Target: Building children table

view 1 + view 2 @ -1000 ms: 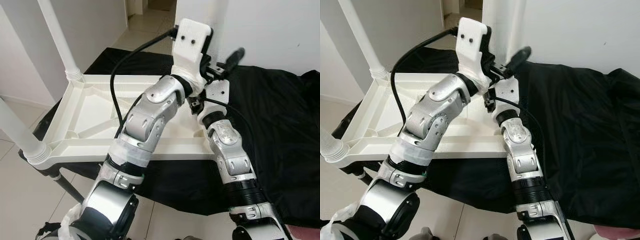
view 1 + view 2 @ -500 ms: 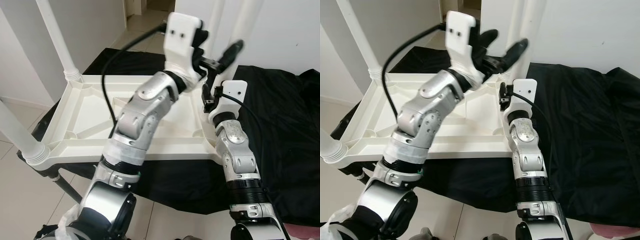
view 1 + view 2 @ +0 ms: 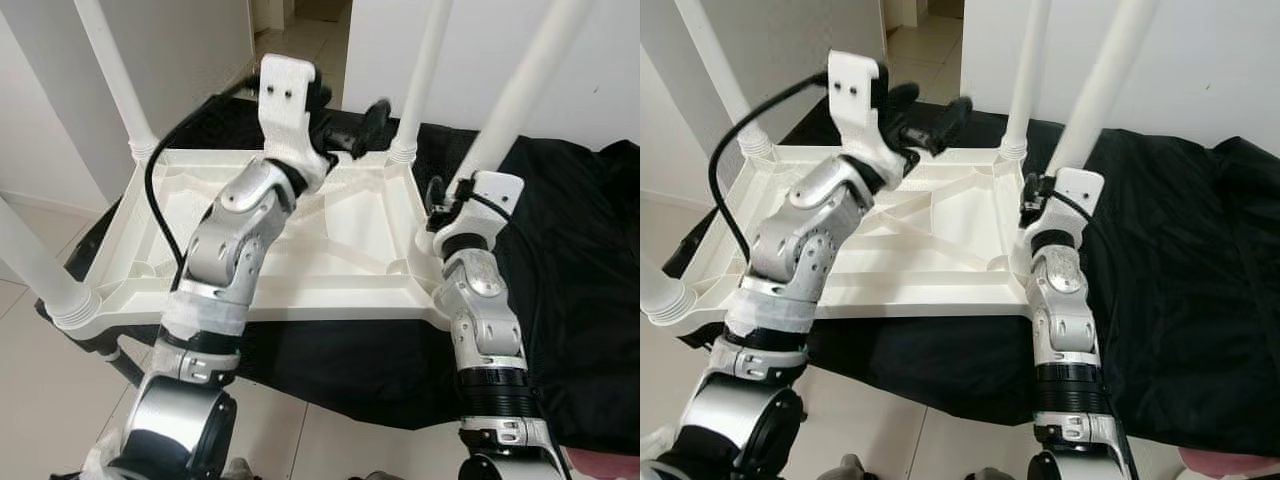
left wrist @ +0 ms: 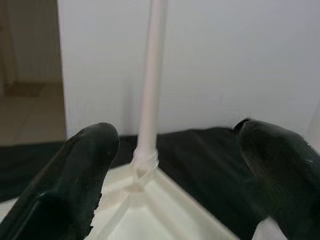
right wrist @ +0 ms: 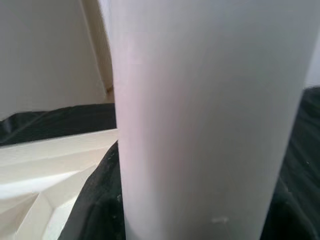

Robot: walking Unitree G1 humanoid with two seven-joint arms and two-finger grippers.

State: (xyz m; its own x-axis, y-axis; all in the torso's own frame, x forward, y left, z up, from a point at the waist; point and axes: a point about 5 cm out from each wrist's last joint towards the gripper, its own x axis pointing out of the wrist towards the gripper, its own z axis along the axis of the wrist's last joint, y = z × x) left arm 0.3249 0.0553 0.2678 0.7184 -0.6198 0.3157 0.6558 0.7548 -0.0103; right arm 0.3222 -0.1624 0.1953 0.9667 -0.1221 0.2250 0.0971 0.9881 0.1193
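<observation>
We've pulled left gripper [image 3: 352,130], fingers apart, off white plastic leg [image 3: 520,90] at upturned white tabletop's [image 3: 330,250] near-right corner; right gripper [image 3: 440,205] state unclear; leg looks seated.

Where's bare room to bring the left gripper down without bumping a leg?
Free: the ribbed underside of the tabletop between the four legs, and the black cloth right of it. Crowded: the far right leg near the left gripper.

A white leg [image 5: 210,115] stands close before the camera, upright. Behind it black cloth [image 5: 60,122] lies under the white tabletop [image 5: 45,165], whose ribbed underside faces up. A pale wall [image 5: 45,50] rises beyond.
</observation>
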